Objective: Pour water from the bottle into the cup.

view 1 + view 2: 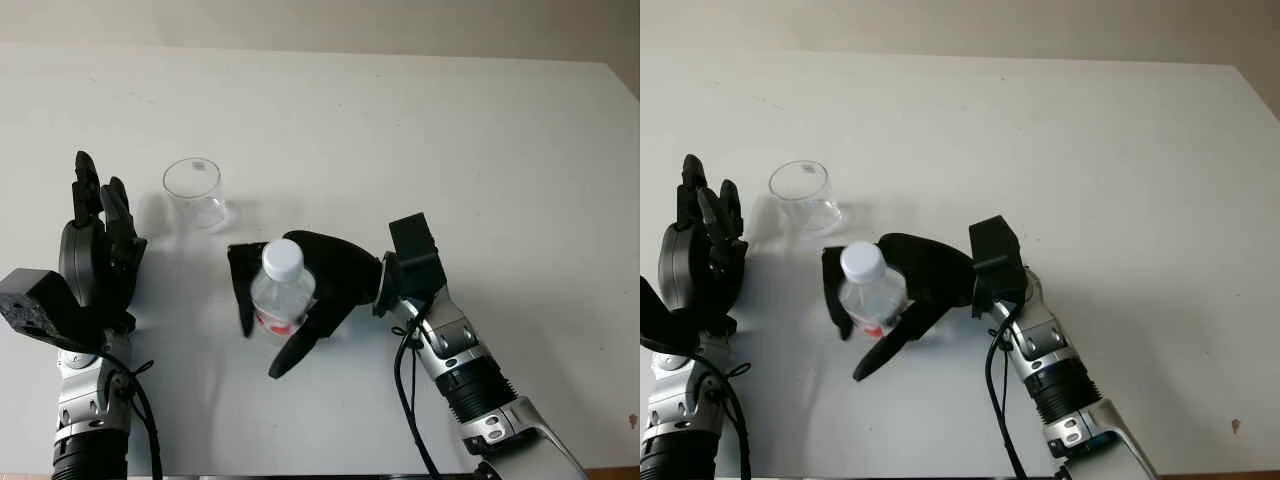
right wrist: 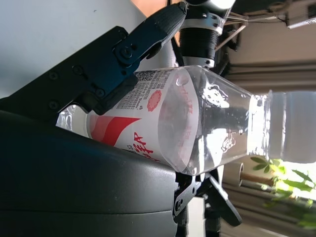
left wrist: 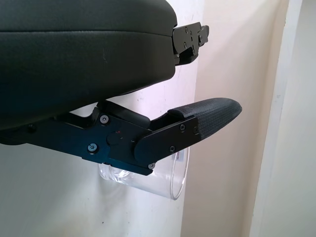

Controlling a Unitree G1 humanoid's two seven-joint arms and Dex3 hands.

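At frame centre the right hand (image 1: 300, 290) is clamped around the capped water bottle (image 1: 281, 290); the left hand (image 1: 95, 250), open, hovers lower left beside the clear plastic cup (image 1: 195, 192) on the white tabletop (image 1: 450, 140)

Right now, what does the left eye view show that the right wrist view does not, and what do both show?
The left eye view adds the empty clear cup upright on the white table, beyond the bottle, and the open left hand beside the cup. The right wrist view shows the red print on the bottle's label more clearly. Both show the capped bottle held in the right hand.
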